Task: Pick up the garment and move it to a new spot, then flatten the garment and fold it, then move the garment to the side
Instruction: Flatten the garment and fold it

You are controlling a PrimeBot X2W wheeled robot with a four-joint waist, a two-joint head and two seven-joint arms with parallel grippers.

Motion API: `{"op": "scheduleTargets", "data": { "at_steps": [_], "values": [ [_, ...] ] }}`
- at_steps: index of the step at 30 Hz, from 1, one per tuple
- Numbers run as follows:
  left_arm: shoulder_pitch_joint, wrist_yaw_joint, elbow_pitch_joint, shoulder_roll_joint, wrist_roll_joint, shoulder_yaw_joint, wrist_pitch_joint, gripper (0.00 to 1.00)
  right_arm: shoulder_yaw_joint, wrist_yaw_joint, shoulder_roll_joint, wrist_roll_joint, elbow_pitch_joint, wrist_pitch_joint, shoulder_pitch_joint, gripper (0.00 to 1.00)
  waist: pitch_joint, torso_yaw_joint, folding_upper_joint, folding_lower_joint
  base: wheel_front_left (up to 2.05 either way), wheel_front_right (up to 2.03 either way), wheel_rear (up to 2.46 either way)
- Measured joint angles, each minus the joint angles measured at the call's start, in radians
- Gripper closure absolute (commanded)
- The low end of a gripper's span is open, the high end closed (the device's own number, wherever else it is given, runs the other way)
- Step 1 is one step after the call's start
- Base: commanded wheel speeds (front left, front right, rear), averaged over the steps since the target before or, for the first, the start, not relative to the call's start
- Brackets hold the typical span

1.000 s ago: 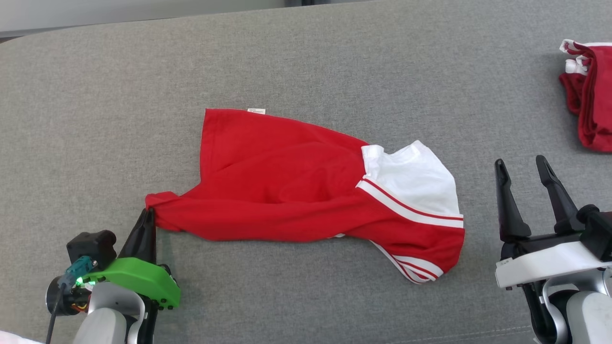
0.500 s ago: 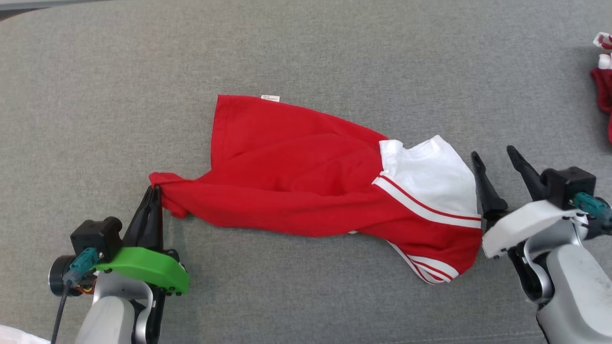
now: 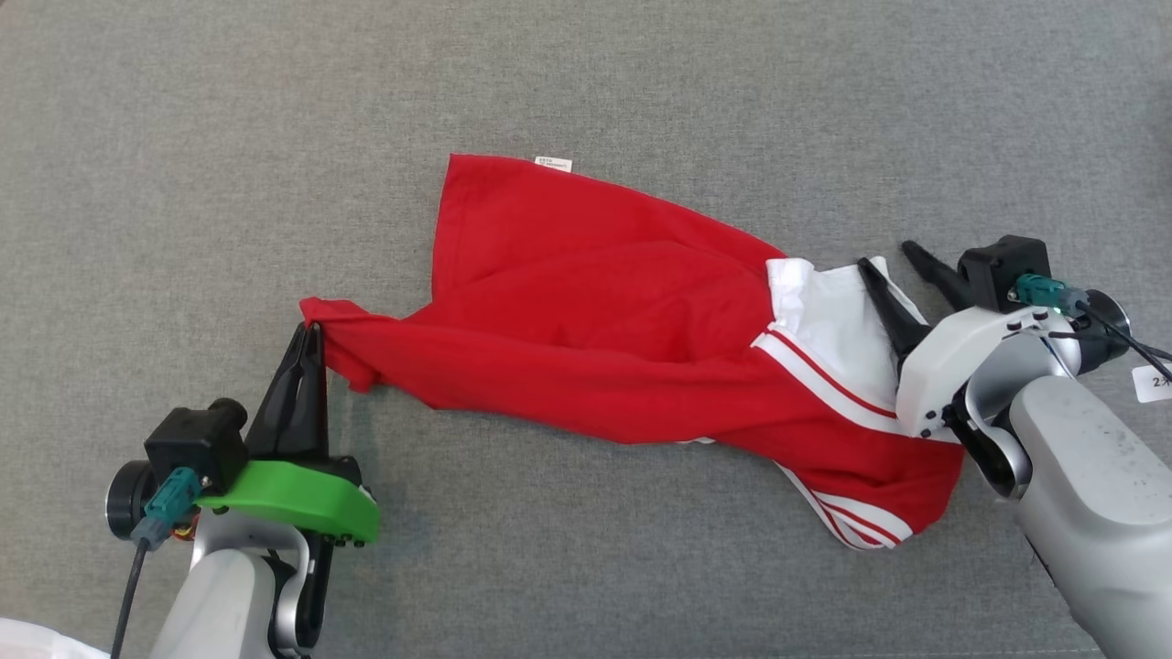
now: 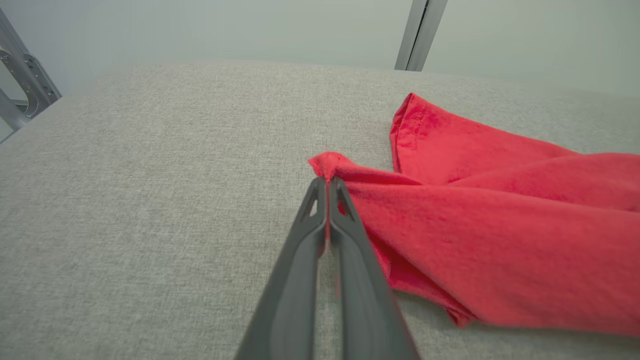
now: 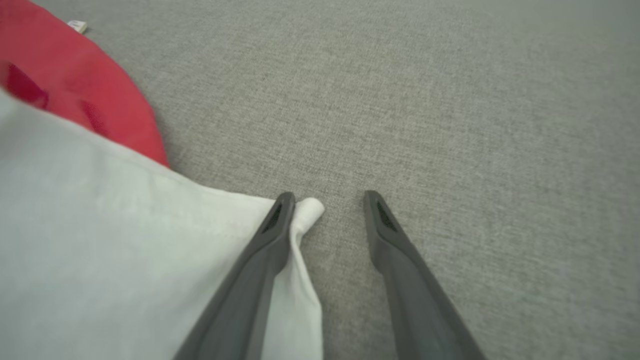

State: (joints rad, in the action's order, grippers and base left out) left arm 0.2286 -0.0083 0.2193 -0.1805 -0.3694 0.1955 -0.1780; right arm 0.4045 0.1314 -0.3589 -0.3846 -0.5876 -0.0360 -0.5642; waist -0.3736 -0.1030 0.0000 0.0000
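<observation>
The garment (image 3: pixel 595 339) is a red shirt with a white sleeve and white stripes, lying crumpled on the grey surface (image 3: pixel 275 137). My left gripper (image 3: pixel 309 329) is shut on its left red corner, which shows pinched between the fingertips in the left wrist view (image 4: pixel 327 182), with the garment (image 4: pixel 475 225) spreading to the right. My right gripper (image 3: pixel 886 256) is open at the white sleeve's far edge. In the right wrist view (image 5: pixel 330 197) one finger (image 5: pixel 270 240) rests on the white cloth (image 5: pixel 100 240), the sleeve's corner lies between the fingers, and the other finger is over bare surface.
Grey fabric stretches wide around the shirt on all sides. A metal frame (image 4: pixel 20 90) and a post (image 4: pixel 420 35) stand beyond the surface's far edge. A small white tag (image 3: pixel 1152 383) hangs at the right edge.
The camera has shifted, so the folded red clothes at the right have left the view. My right gripper has moved left onto the white sleeve's edge. The left gripper keeps its hold.
</observation>
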Motion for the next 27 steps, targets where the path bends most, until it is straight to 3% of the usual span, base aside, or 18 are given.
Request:
{"op": "scheduleTargets", "data": {
  "at_steps": [4,11,14,21,27],
  "values": [
    [-0.004,0.013,-0.032,-0.001,0.010,0.000,-0.019,1.00,0.018,0.001,-0.011,-0.033,-0.003,-0.018,-0.005,1.00,0.015,-0.003,0.0000,0.0000,0.00,0.00,0.00],
    [-0.026,0.054,-0.141,-0.024,0.050,-0.016,-0.048,1.00,-0.099,0.000,-0.031,-0.049,0.111,-0.163,0.036,1.00,0.059,0.010,0.0000,0.0000,0.00,0.00,0.00],
    [-0.030,0.073,-0.212,-0.037,0.073,-0.026,-0.055,1.00,-0.181,0.000,-0.030,-0.023,0.215,-0.196,0.069,1.00,0.084,0.020,0.0000,0.0000,0.00,0.00,0.00],
    [-0.022,0.107,-0.405,-0.083,0.133,-0.046,-0.065,1.00,-0.366,0.000,-0.023,0.092,0.583,-0.212,0.127,1.00,0.149,0.052,0.0000,0.0000,0.00,0.00,0.00],
    [0.075,0.113,-0.570,-0.129,0.175,-0.074,-0.055,1.00,-0.486,0.000,-0.037,0.143,0.863,-0.139,0.101,1.00,0.202,0.075,0.0000,0.0000,0.00,0.00,0.00]
  ]
}}
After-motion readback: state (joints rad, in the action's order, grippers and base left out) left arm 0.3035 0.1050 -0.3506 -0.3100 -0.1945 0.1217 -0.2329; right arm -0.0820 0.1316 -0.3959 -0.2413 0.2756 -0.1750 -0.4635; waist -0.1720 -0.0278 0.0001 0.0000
